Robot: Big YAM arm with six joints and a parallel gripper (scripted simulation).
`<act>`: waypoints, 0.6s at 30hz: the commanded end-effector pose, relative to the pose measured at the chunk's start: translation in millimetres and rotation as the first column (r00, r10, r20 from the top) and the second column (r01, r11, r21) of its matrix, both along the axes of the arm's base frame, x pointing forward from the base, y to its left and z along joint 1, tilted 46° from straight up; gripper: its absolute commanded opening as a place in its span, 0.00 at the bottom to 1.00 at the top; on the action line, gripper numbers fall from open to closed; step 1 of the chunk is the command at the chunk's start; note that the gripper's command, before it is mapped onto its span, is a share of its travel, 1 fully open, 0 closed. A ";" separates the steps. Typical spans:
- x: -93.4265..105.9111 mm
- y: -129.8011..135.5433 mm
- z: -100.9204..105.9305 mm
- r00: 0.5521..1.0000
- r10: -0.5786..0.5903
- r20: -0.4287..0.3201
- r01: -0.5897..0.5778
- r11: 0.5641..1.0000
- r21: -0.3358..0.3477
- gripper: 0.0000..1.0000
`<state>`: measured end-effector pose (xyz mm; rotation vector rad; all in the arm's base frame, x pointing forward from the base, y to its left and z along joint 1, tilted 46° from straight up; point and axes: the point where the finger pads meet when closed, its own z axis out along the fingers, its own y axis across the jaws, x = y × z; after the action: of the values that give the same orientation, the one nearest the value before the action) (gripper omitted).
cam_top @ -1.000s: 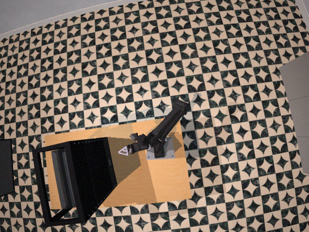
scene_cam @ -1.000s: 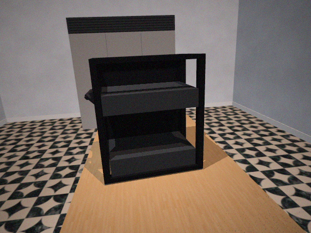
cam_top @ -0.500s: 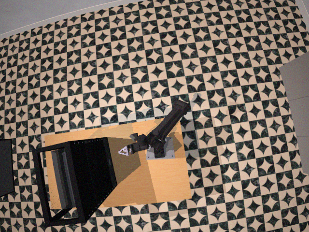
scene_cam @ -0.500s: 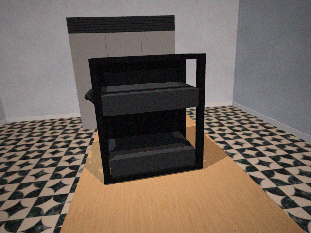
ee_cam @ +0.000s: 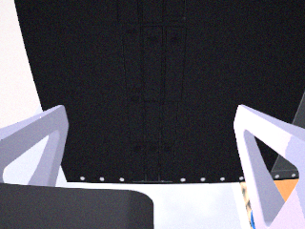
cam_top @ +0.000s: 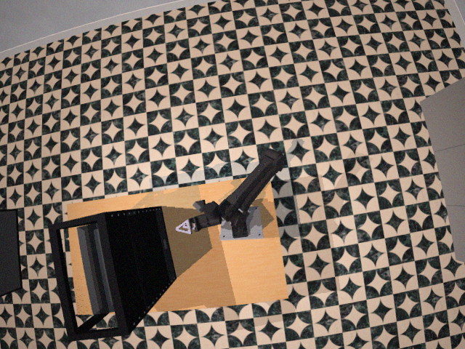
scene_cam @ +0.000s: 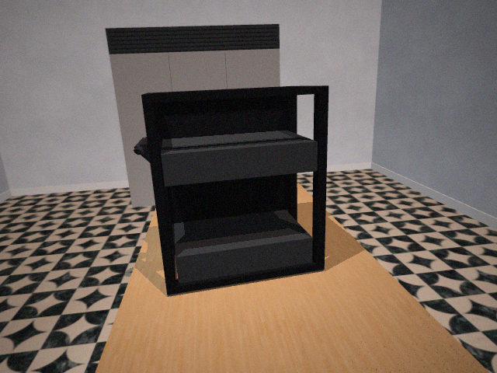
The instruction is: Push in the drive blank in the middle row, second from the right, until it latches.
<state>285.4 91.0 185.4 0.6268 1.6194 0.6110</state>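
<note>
The black rack [cam_top: 112,262] stands on the wooden table top, seen from above in the top view. The exterior view shows its open back frame [scene_cam: 237,184] with two grey shelves; the drive blanks do not show there. My gripper [cam_top: 184,227] is open and empty, a short way from the rack's front face, pointing at it. In the wrist view the open fingers frame the rack's dark front [ee_cam: 159,64]. Faint lines mark the blanks there, too dark to tell one from another. A bit of my arm [scene_cam: 140,148] peeks out left of the rack.
The arm's base plate [cam_top: 242,225] is bolted to the table [cam_top: 244,259] right of the rack. A grey cabinet [scene_cam: 192,108] stands behind the table. A dark object [cam_top: 8,251] sits at the left edge on the floor.
</note>
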 end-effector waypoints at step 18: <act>88.0 6.7 18.9 0.998 -0.017 0.052 0.017 1.000 0.012 1.00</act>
<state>350.0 92.8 176.3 0.6367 1.6331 0.5934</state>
